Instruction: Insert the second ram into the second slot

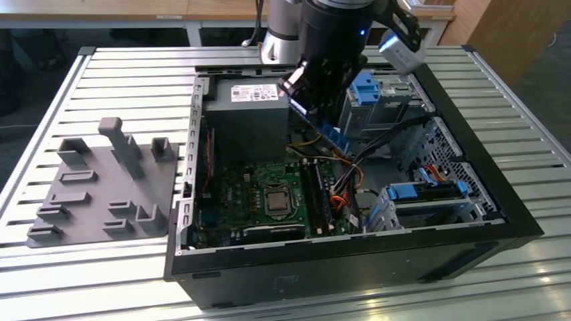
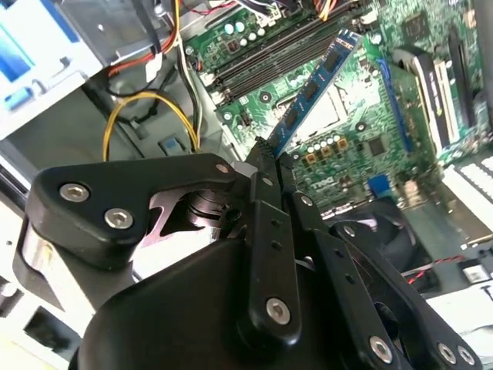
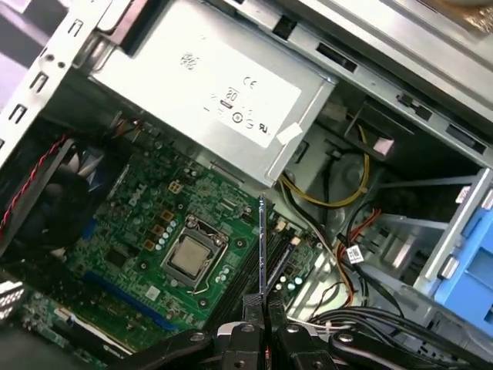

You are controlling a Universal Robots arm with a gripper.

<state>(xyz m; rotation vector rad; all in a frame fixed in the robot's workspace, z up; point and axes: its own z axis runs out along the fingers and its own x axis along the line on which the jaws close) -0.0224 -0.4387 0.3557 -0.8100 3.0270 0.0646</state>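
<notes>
Metal, plastic and circuit board, mostly matt.
My hand [image 2: 264, 154] is smooth matt black with bright metal screws; the second ram [image 2: 316, 81] is a glossy dark-blue board. The motherboard [image 3: 146, 216] is shiny green, the power supply [image 3: 192, 69] dull grey sheet metal with a paper label, the case [image 1: 357, 274] matt black, the table [image 1: 116, 73] ribbed pale metal, the fixture [image 1: 98, 194] matt grey plastic.

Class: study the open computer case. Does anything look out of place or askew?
The second ram is not seated: the end effector grips one end and holds it above the motherboard, off the memory slots. The processor also sits bare, with no cooler.
</notes>
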